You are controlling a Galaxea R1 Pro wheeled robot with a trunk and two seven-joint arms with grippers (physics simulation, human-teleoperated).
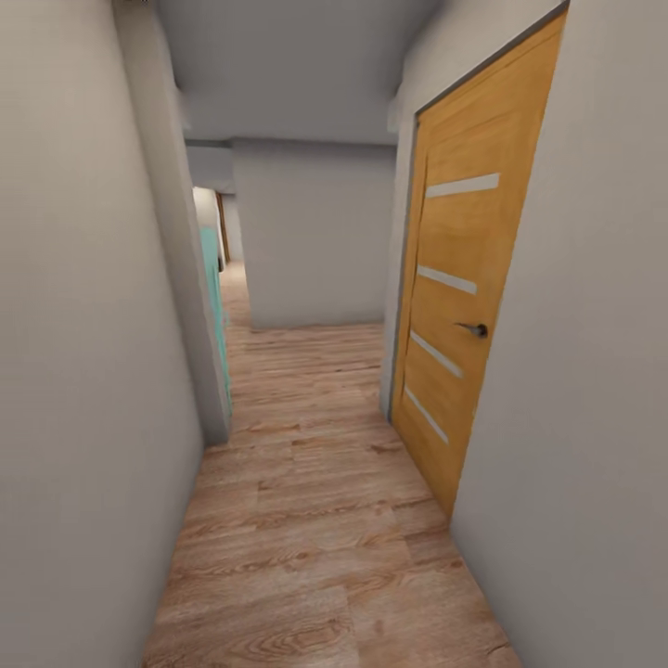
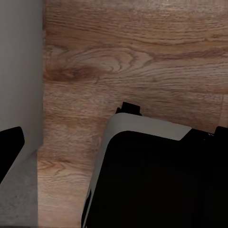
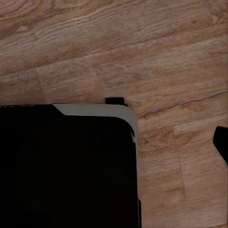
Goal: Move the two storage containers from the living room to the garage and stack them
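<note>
A narrow hallway with a light wood-plank floor (image 1: 315,520) runs ahead between plain pale grey walls (image 1: 83,371).

On the right side of the passage stands a closed orange-brown wooden door (image 1: 464,297) with four pale horizontal strips and a dark lever handle (image 1: 473,328); on the left a teal door edge (image 1: 215,306) shows past a wall corner, and a grey wall (image 1: 315,232) closes the far end, with an opening to its left. Both wrist views look down at the plank floor and the black, grey-rimmed robot base (image 2: 156,175). A dark fingertip (image 3: 221,142) shows at the edge of the right wrist view; how far either gripper is open cannot be told. Where the orange-red containers are cannot be told.
</note>
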